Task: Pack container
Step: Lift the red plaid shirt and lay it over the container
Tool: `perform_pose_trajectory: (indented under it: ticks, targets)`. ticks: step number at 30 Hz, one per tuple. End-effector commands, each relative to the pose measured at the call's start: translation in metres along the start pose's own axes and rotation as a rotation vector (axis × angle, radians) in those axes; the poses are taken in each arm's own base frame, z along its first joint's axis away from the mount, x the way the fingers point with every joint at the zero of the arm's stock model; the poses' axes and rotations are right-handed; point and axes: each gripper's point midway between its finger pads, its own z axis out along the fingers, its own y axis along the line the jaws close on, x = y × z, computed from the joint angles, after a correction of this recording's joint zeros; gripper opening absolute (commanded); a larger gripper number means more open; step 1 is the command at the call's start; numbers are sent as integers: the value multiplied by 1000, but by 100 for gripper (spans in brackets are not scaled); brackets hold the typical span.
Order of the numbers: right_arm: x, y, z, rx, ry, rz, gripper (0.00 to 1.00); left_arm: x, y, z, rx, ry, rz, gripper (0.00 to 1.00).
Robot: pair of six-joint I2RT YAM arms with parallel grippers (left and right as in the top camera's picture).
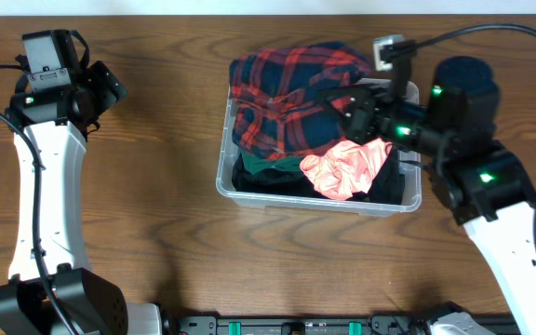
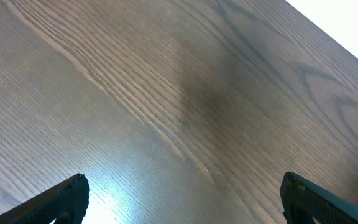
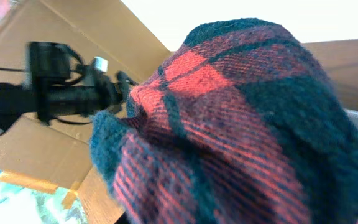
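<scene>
The container (image 1: 224, 175), a clear plastic bin, stands at the table's middle right, heaped with clothes. A red and dark blue plaid shirt (image 1: 277, 93) bulges over its far left rim. A pink cloth (image 1: 347, 167) lies at the near right on dark garments (image 1: 268, 179). My right gripper (image 1: 347, 110) lies over the bin in the plaid shirt, shut on its fabric. The shirt (image 3: 241, 124) fills the right wrist view and hides the fingers. My left gripper (image 1: 108, 88) hangs wide open at the far left over bare wood, with nothing between its fingers (image 2: 67, 199).
The wooden table (image 1: 156, 233) stretches left of and in front of the bin. In the right wrist view, cardboard (image 3: 36, 25) and the dark left arm (image 3: 61, 93) show beyond the shirt. The right arm's body (image 1: 473, 177) stands right of the bin.
</scene>
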Motion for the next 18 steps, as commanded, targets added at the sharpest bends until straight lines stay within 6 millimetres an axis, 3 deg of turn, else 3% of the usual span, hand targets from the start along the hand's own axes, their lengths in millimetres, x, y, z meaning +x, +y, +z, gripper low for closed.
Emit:
perform_pose_trajectory:
  ticks: [1,8,18]
  targets:
    - [-8,5,7,15,-26,11,1,-4,3,-1,-14,-12,-3,98]
    - [1,-4,22,29,12,68,1,-4,3,-1,-14,-12,-3,98]
    - [17,-20,21,101,65,118,1,-4,3,-1,-14,-12,-3,98]
